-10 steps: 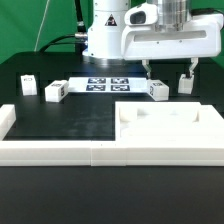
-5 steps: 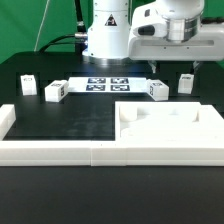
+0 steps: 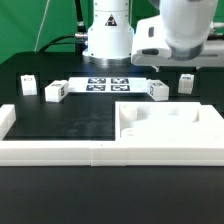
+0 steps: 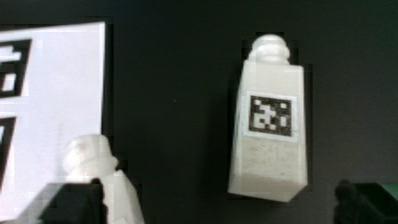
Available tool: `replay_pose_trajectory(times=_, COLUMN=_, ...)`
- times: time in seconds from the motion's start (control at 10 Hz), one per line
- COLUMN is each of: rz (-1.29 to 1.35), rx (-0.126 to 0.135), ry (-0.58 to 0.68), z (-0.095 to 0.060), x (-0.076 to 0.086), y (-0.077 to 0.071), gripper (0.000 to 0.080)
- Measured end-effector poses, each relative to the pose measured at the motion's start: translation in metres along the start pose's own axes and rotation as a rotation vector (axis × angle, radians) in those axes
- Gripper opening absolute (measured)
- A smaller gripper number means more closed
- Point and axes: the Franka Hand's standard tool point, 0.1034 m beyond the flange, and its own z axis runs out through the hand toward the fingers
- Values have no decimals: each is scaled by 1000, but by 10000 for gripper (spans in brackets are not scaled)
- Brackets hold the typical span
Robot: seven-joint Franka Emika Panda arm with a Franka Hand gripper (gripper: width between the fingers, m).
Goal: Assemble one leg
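Several legs, small white blocks with tags, lie on the black table: two at the exterior view's left (image 3: 28,84) (image 3: 55,92) and two at its right (image 3: 157,90) (image 3: 186,81). In the wrist view one leg (image 4: 267,120) lies flat, tag up, with a peg at its far end. A second leg (image 4: 98,178) shows in part beside one finger. My gripper (image 4: 217,205) is open and empty, jaws wide apart, above the table and touching neither leg. In the exterior view the arm's white hand (image 3: 178,40) hangs high over the two right legs, and its fingers are hard to make out.
The large white slab with recessed corners (image 3: 170,125) lies at the front right. A long white rail (image 3: 50,150) runs along the front and left. The marker board (image 3: 105,84) lies at the back centre and shows in the wrist view (image 4: 45,80). The robot base (image 3: 108,35) stands behind it.
The hand has tilted above the two right legs and drifted slightly right. The fingers that hung beside those legs are now swung back. No leg has moved.
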Motion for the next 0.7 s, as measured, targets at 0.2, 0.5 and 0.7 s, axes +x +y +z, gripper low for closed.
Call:
replay_pose_trajectory(times=0.2, rz=23, rx=-2, ry=-96, z=15, x=0, y=-2, gripper=649)
replay_pose_trajectory(times=0.5, rz=5, rx=-22, ry=-93, z=22, x=-5, y=-13, gripper=649)
replay_pose_trajectory(times=0.7, rz=-5, rx=-29, ry=-88, z=28, x=-6, y=-18, gripper=649)
